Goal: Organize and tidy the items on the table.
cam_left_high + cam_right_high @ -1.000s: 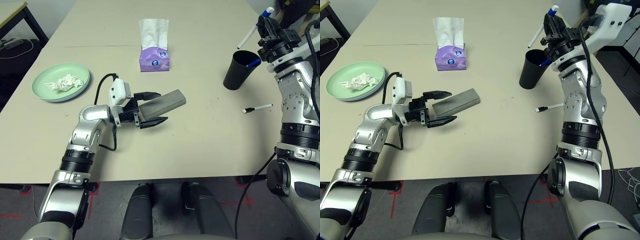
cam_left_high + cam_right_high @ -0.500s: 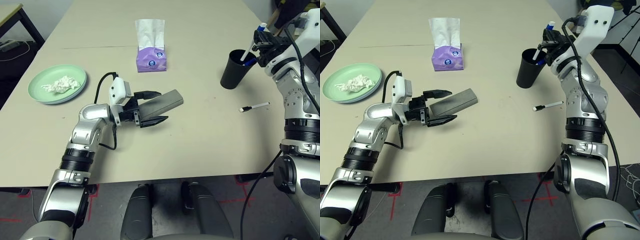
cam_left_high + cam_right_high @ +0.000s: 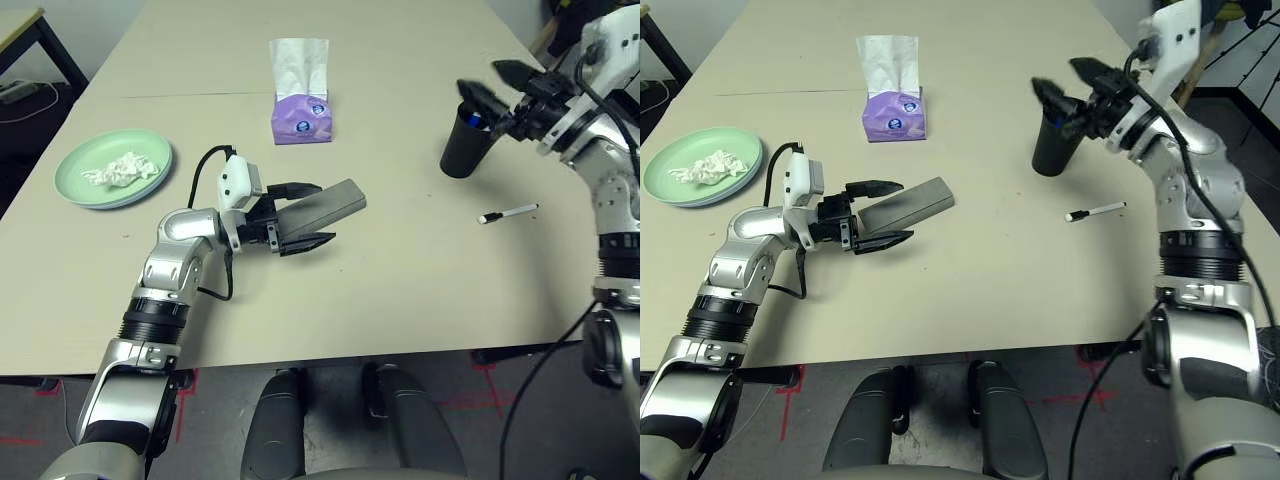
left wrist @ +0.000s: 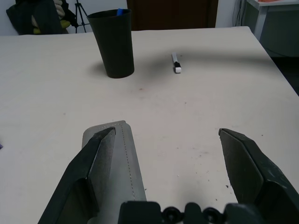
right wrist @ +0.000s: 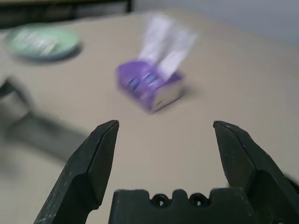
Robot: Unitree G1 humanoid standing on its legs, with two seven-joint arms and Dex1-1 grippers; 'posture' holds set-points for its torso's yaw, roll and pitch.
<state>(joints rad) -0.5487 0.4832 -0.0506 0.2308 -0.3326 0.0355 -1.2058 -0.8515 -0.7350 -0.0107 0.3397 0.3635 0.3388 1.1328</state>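
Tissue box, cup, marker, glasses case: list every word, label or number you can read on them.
Tissue box: round blue-and-white labels on the purple front, print too small to read.
Black cup: no text visible.
Marker: no readable print.
Grey glasses case: no text visible.
Nothing legible anywhere on the table.

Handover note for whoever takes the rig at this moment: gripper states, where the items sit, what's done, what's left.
Left gripper: open, jaws either side of the end of the grey glasses case, not closed on it.
Right gripper: open, empty, above the black cup.
Done: one blue-capped pen in the cup; tissue wad on the green plate.
Left: marker loose on the table; case not yet placed. Purple tissue box stands upright.
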